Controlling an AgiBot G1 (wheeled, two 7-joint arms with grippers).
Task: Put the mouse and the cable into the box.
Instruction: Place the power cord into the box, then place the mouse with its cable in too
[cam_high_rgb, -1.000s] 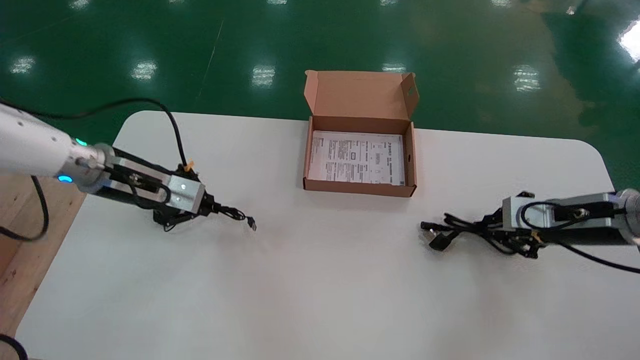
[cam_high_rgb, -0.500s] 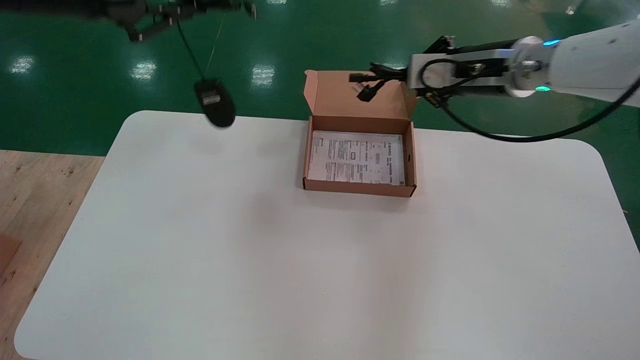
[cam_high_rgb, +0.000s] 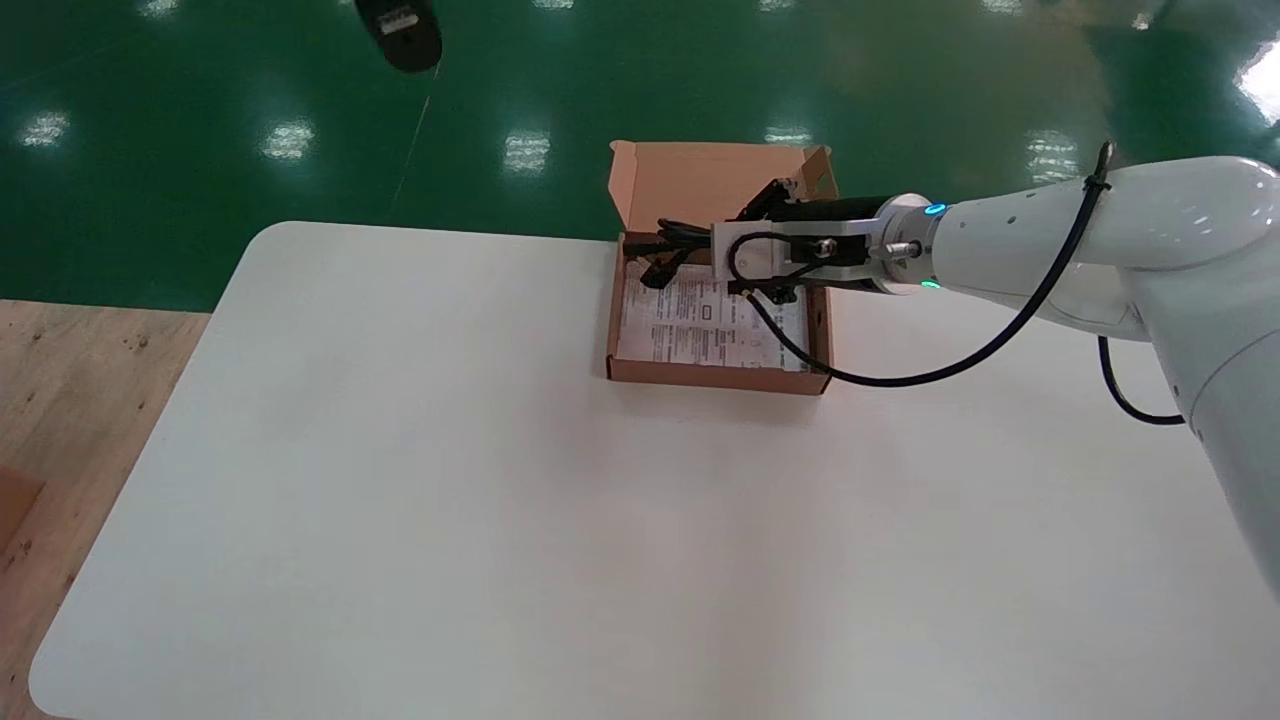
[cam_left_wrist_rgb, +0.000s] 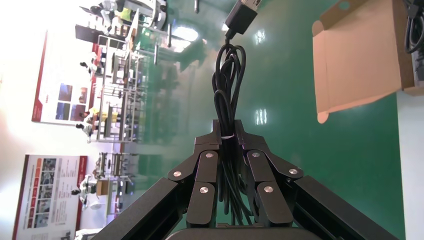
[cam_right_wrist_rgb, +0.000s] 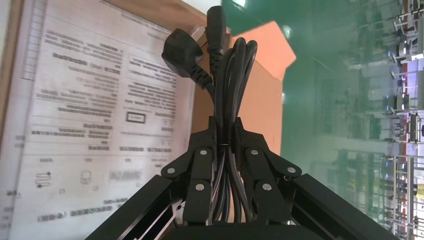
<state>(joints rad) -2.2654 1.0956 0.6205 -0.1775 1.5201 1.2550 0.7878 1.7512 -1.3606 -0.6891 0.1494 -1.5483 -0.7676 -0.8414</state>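
Note:
An open cardboard box (cam_high_rgb: 820, 330) sits at the table's far middle, a printed sheet (cam_high_rgb: 710, 320) lying on its bottom. My right gripper (cam_high_rgb: 705, 250) hovers over the box's far part, shut on a bundled black power cable (cam_high_rgb: 665, 245). The right wrist view shows that cable (cam_right_wrist_rgb: 230, 85) pinched in my right gripper (cam_right_wrist_rgb: 225, 127), plug (cam_right_wrist_rgb: 182, 50) above the sheet (cam_right_wrist_rgb: 90, 115). The black mouse (cam_high_rgb: 400, 35) hangs high at the far left. My left gripper (cam_left_wrist_rgb: 227, 131) is shut on the mouse's coiled cord (cam_left_wrist_rgb: 227, 95); it is outside the head view.
The white table (cam_high_rgb: 500, 520) spreads wide in front of the box, with a wooden surface (cam_high_rgb: 60, 400) beside its left edge. The box's raised lid (cam_high_rgb: 700, 180) stands at the far side. Green floor lies beyond.
My right arm has come down with the cable from above the lid to just over the box's inside. The hanging mouse has risen toward the top edge of the head view.

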